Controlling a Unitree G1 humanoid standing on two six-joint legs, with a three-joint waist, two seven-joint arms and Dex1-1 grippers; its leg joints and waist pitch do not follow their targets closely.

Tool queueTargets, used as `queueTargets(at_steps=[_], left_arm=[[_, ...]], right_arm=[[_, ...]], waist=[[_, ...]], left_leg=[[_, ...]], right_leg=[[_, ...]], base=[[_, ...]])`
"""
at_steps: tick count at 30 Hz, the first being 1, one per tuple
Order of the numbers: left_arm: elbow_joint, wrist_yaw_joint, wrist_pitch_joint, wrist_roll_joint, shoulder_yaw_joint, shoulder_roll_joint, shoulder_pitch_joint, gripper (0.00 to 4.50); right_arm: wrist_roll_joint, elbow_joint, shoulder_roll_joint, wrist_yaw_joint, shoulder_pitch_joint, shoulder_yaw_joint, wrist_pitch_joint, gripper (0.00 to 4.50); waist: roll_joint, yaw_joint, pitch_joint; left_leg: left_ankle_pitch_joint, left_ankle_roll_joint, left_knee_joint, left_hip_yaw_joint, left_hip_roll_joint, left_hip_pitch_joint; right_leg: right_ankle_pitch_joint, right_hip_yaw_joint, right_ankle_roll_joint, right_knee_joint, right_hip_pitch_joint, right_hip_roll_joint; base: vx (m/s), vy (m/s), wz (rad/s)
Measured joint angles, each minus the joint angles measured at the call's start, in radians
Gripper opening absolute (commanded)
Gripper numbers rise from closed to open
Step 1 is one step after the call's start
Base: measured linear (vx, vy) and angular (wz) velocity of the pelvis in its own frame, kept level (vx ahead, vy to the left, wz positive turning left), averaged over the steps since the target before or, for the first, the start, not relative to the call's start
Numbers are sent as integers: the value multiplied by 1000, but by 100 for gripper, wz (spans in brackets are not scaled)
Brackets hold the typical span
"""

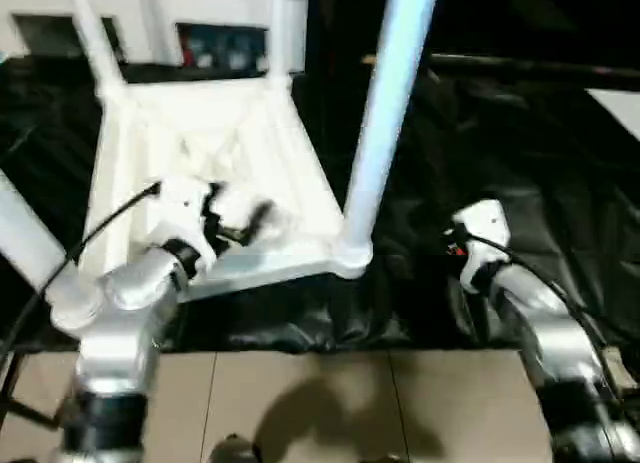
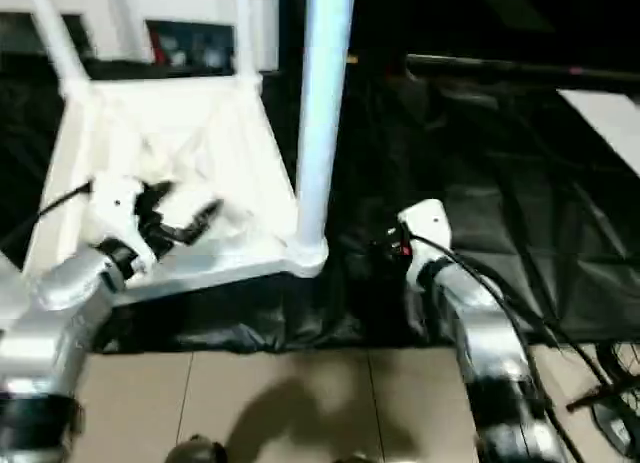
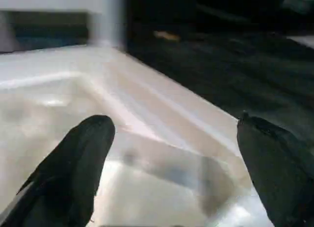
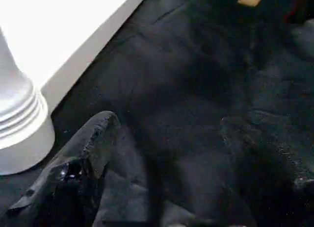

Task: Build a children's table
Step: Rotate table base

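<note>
White plastic tabletop [image 1: 215, 173] lies upside down on the black cover [image 1: 520, 183], ribbed underside up, and that is the landmark for everything else. Head views: four legs stand in its corner sockets, the near right leg [image 1: 385, 113] upright in the near right socket [image 1: 350, 255], two more at the far corners, one at the near left corner by the left forearm. Left gripper [image 1: 240, 221] hangs over the tabletop's near edge, jaws wide, nothing held. Right gripper [image 2: 385, 248] sits low over the cover just right of the near right socket, apart from it; its fingers are hard to read from the head views. Left wrist view: two black fingers [image 3: 73, 168] spread wide above the ribbed underside, nothing between them. Right wrist view: socket base [image 4: 19, 124] with its ringed collar just beside one finger [image 4: 83, 158], jaws well apart and empty, cover below. Likely risks: the right arm so close to that leg could knock it sideways and tilt or unseat it, if it is not pushed fully home, which cannot be told from here. The left claw dropping onto the ribs could shove the whole tabletop across the slippery cover. The loose cover folds by the socket could snag a finger.
</note>
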Motion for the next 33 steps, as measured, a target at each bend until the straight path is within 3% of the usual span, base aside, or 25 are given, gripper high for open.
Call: queueTargets(at_steps=[2,3,7,8,9,11,12,13,14,15,16,17,18,20,23,24,25,26,27,28,29,30,31,32,33], left_arm=[[-20,52,-19,30,2,-13,47,445],[-27,77,-17,47,1,-15,66,445],[-82,150,7,119,-22,-19,109,445],[-84,162,7,132,-27,-22,116,445],[-85,181,6,132,-23,-37,129,445],[-85,204,9,132,-13,-54,136,445],[-86,206,10,130,-14,-61,136,445],[-89,206,12,130,-16,-66,136,445],[-91,204,16,130,-27,-72,136,445],[-92,191,17,129,-50,-71,137,445],[-95,186,17,128,-64,-71,135,445],[-106,182,15,129,-74,-69,134,445],[-115,175,12,129,-73,-56,131,445],[-115,170,12,129,-69,-49,133,445],[-115,156,18,128,-68,-43,133,445],[-115,142,23,125,-68,-30,133,445],[-115,131,24,119,-67,-17,133,445],[-115,123,25,115,-66,-8,130,445],[-109,113,26,109,-62,8,126,445],[-101,102,27,107,-63,17,125,445],[-92,97,28,107,-63,20,125,445],[-85,85,31,99,-66,15,122,445],[-82,74,33,92,-84,8,118,445],[-82,64,33,89,-95,5,114,445],[-82,58,34,88,-95,7,110,445]], right_arm=[[-4,-61,7,-10,37,5,1,376],[-15,-89,9,-20,48,11,2,376],[-26,-156,38,-62,71,30,46,376],[-26,-159,46,-68,69,40,52,376],[-25,-158,67,-79,65,41,67,376],[-25,-161,74,-90,58,42,94,376],[-25,-164,69,-92,55,42,111,376],[-25,-168,60,-92,55,42,121,376],[-25,-169,48,-90,58,39,128,376],[-25,-169,39,-87,63,36,138,376],[-25,-169,37,-87,66,35,145,376],[-25,-174,38,-89,65,33,151,376],[-25,-176,52,-91,65,35,156,376],[-25,-181,70,-98,67,41,172,376],[-24,-189,76,-109,72,43,190,376],[-21,-198,76,-109,73,46,193,376],[-18,-202,78,-108,73,53,193,376],[-17,-206,81,-108,73,61,193,376],[-16,-218,87,-108,80,66,196,376],[-16,-229,92,-108,90,68,198,376],[-15,-236,93,-109,98,68,199,376],[-16,-241,87,-111,105,60,202,376],[-17,-240,83,-116,111,51,208,376],[-17,-237,82,-119,116,45,210,376],[-18,-236,80,-122,124,40,213,376]], waist=[[1,-10,-1],[1,-13,0],[18,-46,-2],[23,-49,1],[22,-50,1],[13,-38,0],[-3,-35,-4],[-12,-29,-6],[-20,-8,-5],[-23,8,-9],[-23,12,-12],[-16,15,-19],[-19,23,-16],[-16,27,-15],[6,29,-3],[17,26,2],[24,19,2],[26,14,2],[24,6,4],[11,-4,1],[0,-8,-3],[1,-2,-9],[11,4,-9],[21,7,-12],[33,11,-20]], left_leg=[[0,0,-1,-1,0,0],[0,0,-3,-5,-2,-7],[2,-3,1,-94,-8,-38],[4,-7,2,-117,-9,-39],[7,-11,1,-130,-3,-34],[18,-30,0,-102,28,-22],[18,-30,-5,-72,42,-15],[16,-29,-8,-51,49,-10],[-23,22,41,-35,45,-14],[-45,58,96,-28,10,-18],[-47,62,91,-28,-20,-6],[-50,58,51,-25,-43,10],[-53,25,35,-35,-47,14],[-52,22,19,-32,-36,31],[-58,14,-9,-21,-25,78],[-66,2,-14,-19,-16,96],[-69,1,-17,-19,-7,107],[-69,0,-18,-20,-3,113],[-69,-2,-15,-19,-9,120],[-73,-8,-12,-16,-19,126],[-79,-14,-10,-12,-26,130],[-104,15,5,-24,-37,119],[-118,46,30,-32,-40,104],[-122,59,56,-38,-44,78],[-111,70,46,-48,-50,49]], right_leg=[[-4,0,10,0,-1,1],[-2,-4,11,0,-1,0],[3,-77,-9,-22,25,3],[-5,-87,-27,-16,31,9],[-23,-83,-65,6,29,24],[-59,-63,-105,60,20,38],[-76,-49,-80,83,12,38],[-78,-46,-61,87,5,44],[-82,-38,-53,90,2,45],[-79,-30,-57,83,5,46],[-76,-27,-54,76,1,50],[-70,-29,-50,70,-5,63],[-64,-33,-50,63,-6,71],[-63,-42,-52,44,6,76],[-64,-62,-56,0,52,77],[-64,-79,-56,-23,77,75],[-64,-98,-56,-35,94,69],[-70,-105,-52,-30,105,65],[-93,-79,-50,11,100,58],[-93,-56,-50,28,101,40],[-102,-49,-50,37,103,33],[-104,-45,-50,29,113,40],[-104,-40,-51,22,111,43],[-104,-36,-50,16,111,49],[-104,-39,-48,14,109,56]], base=[[0,0,0],[0,0,0],[-5,-41,34],[11,-110,51],[11,-110,51],[19,-221,34],[27,-267,30],[1,-274,30],[28,-224,4],[28,-224,4],[22,-183,0],[-31,-144,13],[-31,-144,13],[-18,-102,4],[-5,-29,2],[0,0,0],[52,68,-13],[100,67,-23],[100,67,-23],[116,-5,-10],[144,-23,-3],[144,-23,-3],[125,-1,-9],[102,14,2],[102,14,2]])
